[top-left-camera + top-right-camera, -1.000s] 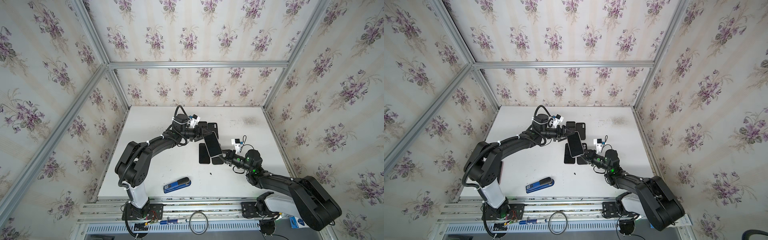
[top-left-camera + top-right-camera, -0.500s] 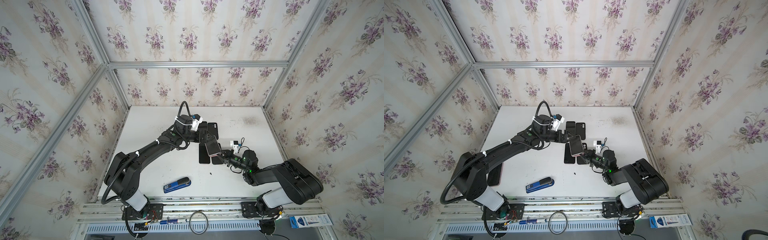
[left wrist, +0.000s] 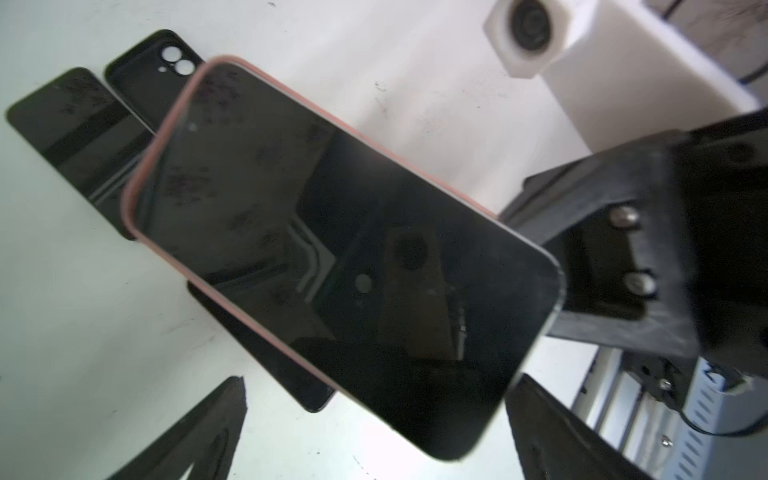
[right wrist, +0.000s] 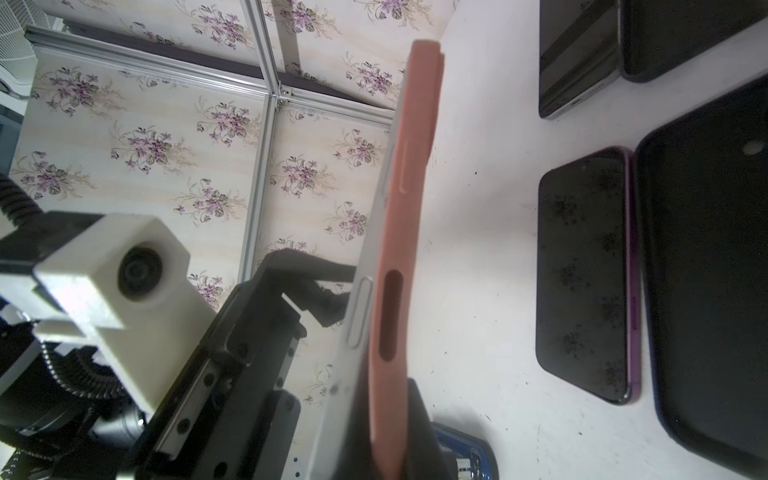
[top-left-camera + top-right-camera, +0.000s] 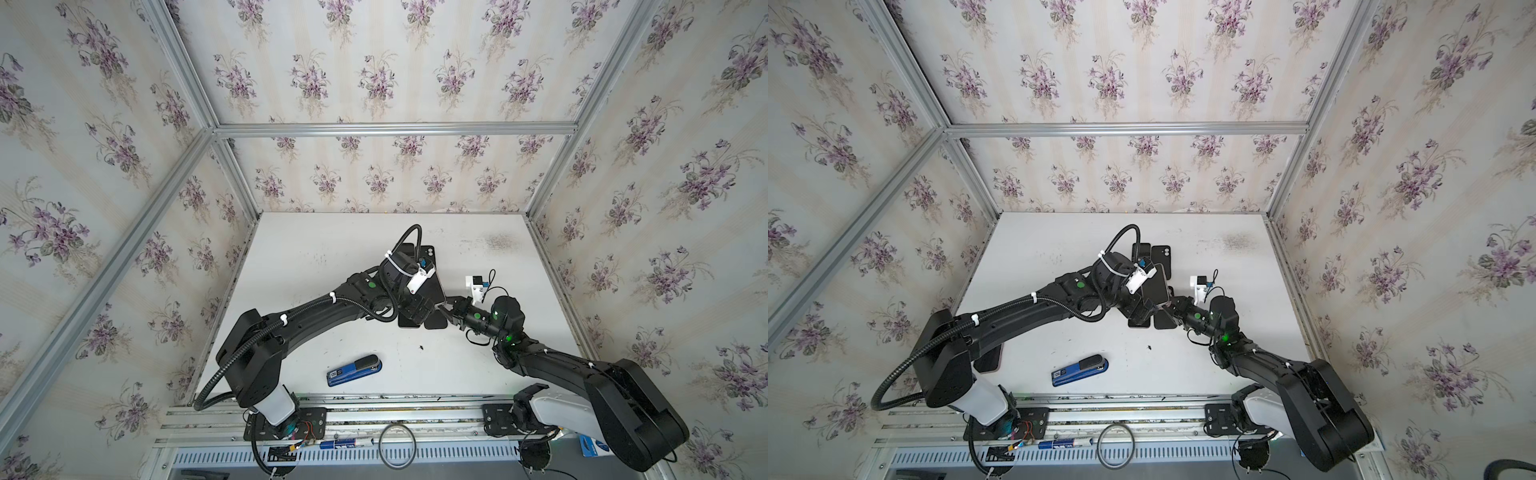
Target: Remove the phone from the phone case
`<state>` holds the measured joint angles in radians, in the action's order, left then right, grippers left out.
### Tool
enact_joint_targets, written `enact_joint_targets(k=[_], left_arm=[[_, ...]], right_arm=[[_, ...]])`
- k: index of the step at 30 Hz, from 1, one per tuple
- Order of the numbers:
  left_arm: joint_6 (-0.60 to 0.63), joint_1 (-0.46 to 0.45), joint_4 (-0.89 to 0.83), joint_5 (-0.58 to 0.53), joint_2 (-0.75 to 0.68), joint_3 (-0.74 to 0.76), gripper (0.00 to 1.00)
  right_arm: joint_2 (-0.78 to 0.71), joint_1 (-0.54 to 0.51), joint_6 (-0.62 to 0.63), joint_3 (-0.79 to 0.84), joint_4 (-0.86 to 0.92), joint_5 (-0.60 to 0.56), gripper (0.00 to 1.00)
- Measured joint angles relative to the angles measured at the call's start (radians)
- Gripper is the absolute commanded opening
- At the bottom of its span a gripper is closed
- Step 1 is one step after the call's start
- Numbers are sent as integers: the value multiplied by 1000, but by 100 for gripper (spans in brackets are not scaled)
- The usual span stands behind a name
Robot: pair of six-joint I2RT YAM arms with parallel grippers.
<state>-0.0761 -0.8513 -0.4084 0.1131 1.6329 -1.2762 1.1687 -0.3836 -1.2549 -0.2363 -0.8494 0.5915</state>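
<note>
since a second ago the left arm has swung toward 6 o'clock and its jaws have spread wide, letting go of the phone's upper end.

in both top views the phone [image 5: 437,286] stands tilted above mid-table, a little toward 3 o'clock. its lower end is clamped in the right gripper [image 5: 447,309], jaws together on it, which keeps the phone off the table for the other arm to work on. the left gripper [image 5: 415,312] hangs at the phone's 8 o'clock, jaws apart, holding nothing. a blue stapler [image 5: 354,370] lies well apart at 7 o'clock.

left wrist view: the screen faces this camera. the pink case [image 3: 135,187] rims the far end and both long sides, while the end by the right gripper shows bare metal. the fingertips [image 3: 208,432] flank the near edge; i cannot tell if they touch. this is probably a regrip.

right wrist view: seen edge-on, the phone's silver side button sits beside the case's slot, not in it, so that side looks already peeled free. a purple-cased phone [image 4: 582,274] and a black case [image 4: 706,270] lie flat on the table, side by side.
</note>
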Motion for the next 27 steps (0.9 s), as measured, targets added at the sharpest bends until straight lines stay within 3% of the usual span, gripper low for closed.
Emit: enact_joint_targets(k=[7, 11, 18, 27], left_arm=[[43, -35, -31, -109, 42, -75, 94], [71, -71, -32, -180, 61, -97, 85], [103, -115, -28, -305, 91, -108, 51], [145, -135, 6, -391, 69, -74, 18]], right_arm=[[-43, -2, 9, -5, 74, -31, 0], [-42, -3, 12, -5, 93, -38, 0], [-32, -12, 6, -5, 102, -54, 0], [-48, -32, -5, -18, 96, -35, 0]])
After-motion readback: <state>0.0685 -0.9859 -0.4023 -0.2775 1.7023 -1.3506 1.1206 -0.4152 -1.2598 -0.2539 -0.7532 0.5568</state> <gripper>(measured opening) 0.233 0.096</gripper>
